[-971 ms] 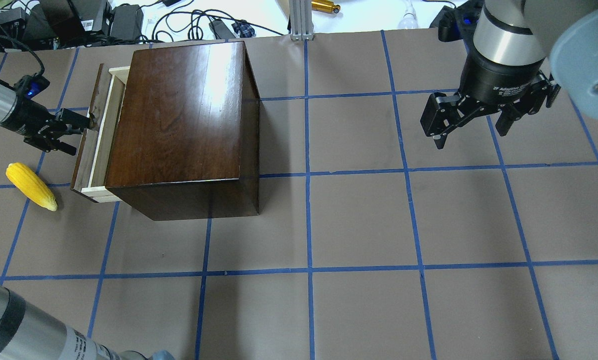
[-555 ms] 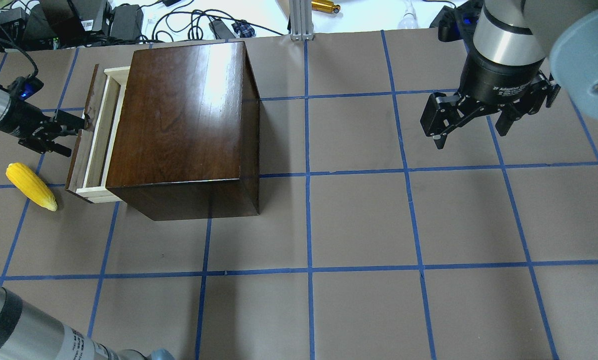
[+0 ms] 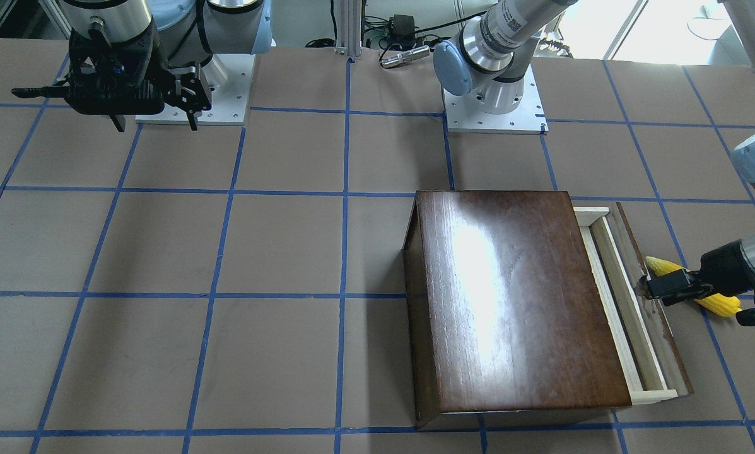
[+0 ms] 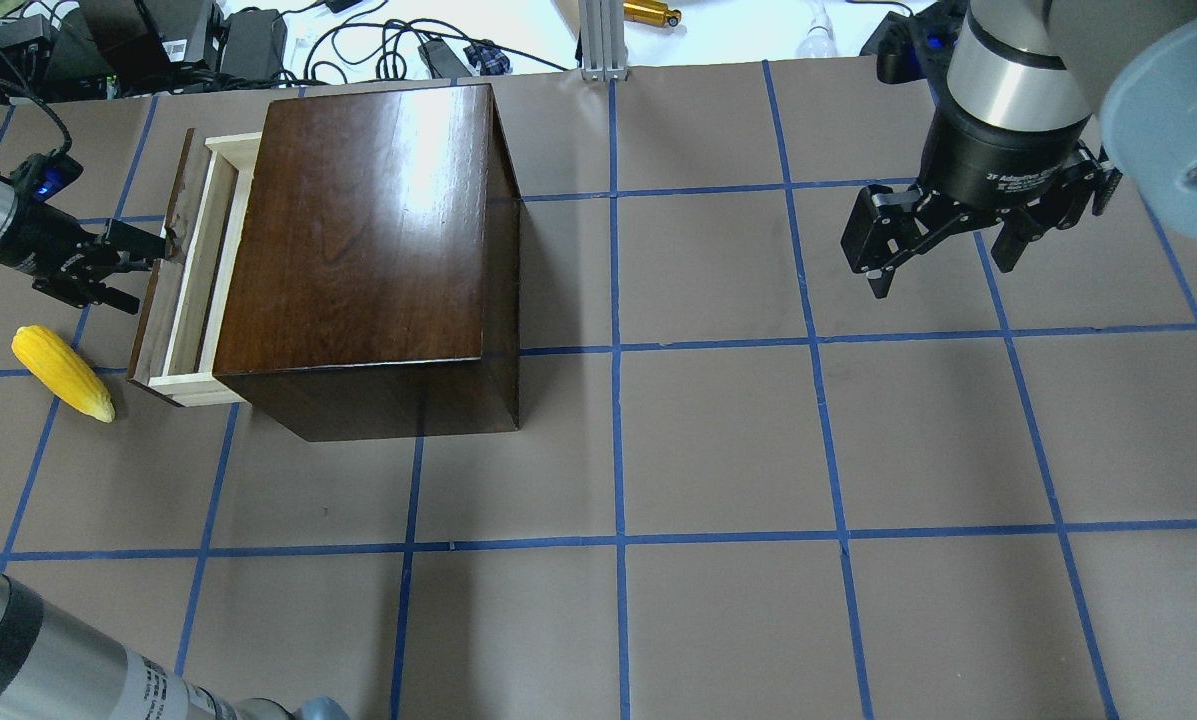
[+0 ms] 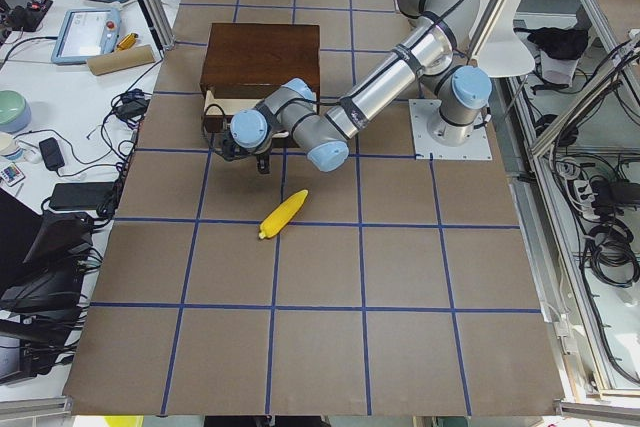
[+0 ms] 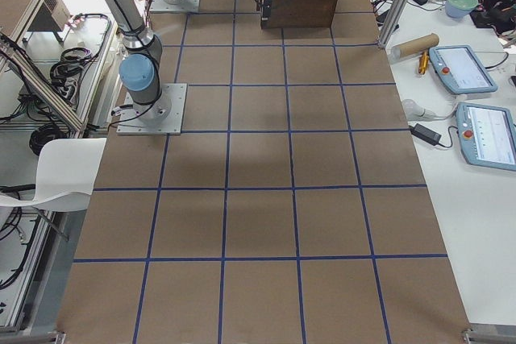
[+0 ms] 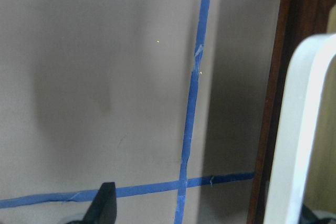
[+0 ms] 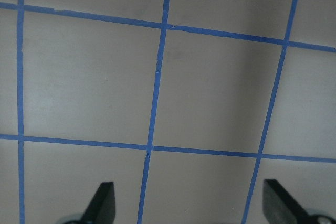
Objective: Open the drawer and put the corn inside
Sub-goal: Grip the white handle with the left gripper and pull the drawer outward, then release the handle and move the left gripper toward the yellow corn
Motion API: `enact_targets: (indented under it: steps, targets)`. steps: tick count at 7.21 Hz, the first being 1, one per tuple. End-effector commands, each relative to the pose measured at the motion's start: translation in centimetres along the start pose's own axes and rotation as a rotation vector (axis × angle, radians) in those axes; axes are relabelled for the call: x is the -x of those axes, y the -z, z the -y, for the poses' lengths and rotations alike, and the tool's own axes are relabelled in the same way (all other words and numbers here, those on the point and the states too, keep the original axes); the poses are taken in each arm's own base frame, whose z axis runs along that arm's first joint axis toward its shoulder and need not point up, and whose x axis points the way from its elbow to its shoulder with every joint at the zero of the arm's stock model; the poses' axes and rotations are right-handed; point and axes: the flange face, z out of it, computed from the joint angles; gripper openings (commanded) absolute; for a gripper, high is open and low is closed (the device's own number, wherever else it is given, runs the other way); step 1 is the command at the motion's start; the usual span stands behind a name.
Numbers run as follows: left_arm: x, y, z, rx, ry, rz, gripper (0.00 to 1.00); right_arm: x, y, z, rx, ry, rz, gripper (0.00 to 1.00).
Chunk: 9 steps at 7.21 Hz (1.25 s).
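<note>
Furthest left in the overhead view, the corn (image 4: 61,372) lies flat on the table (image 4: 718,440). It is just beside the left gripper (image 4: 148,274), on the outer, robot-ward side of its fingers, and does not touch them. Its long axis runs on a slant, with the pointed tip toward the drawer's near corner, so it lies more across the drawer front than along it.

The left fingers (image 4: 138,238) are spread and pinch nothing. One tip sits at the white handle (image 7: 296,129) as if hooked on it, though the contact itself is hidden. Straight ahead of those fingers is the drawer (image 4: 190,300), partly out of the dark box (image 4: 358,230), with a narrow strip of its pale tray open from above. Its long axis runs away from the robot, crosswise to the fingers' reach.

Well beyond the box, the right gripper (image 4: 943,272) hangs over bare table with its fingers wide apart, holding nothing. The corn is well apart from them, on the box's far side.

The left arm is by far the nearer, so the pick likely falls to it. Its fingers would have to leave the handle, swing back and outward, and close across the cob's short width. The slot looks barely wider than the cob, so the drawer probably needs to come further out first.

There is one corn, one drawer, one handle, one box and two grippers.
</note>
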Motion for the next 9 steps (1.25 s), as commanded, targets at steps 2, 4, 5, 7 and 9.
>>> enact_targets:
  steps: [2,4,5,7,9]
  targets:
    - [1.4,0.5,-0.4,-0.007,0.001,0.003,1.00,0.0,0.0,0.0,-0.001,0.000,0.000,1.00]
    - [1.5,0.7,-0.4,-0.011,-0.003,0.007,1.00,0.0,0.0,0.0,-0.001,0.000,0.000,1.00]
    - [1.5,0.8,-0.4,-0.015,-0.007,0.011,1.00,0.0,0.0,0.0,-0.001,0.000,0.000,1.00]
    - [2.4,1.4,-0.8,-0.025,0.009,0.009,1.00,0.0,0.0,0.0,-0.001,0.000,0.000,1.00]
    - [2.0,2.1,-0.9,-0.034,0.008,0.017,1.00,0.0,0.0,0.0,-0.001,0.000,0.000,1.00]
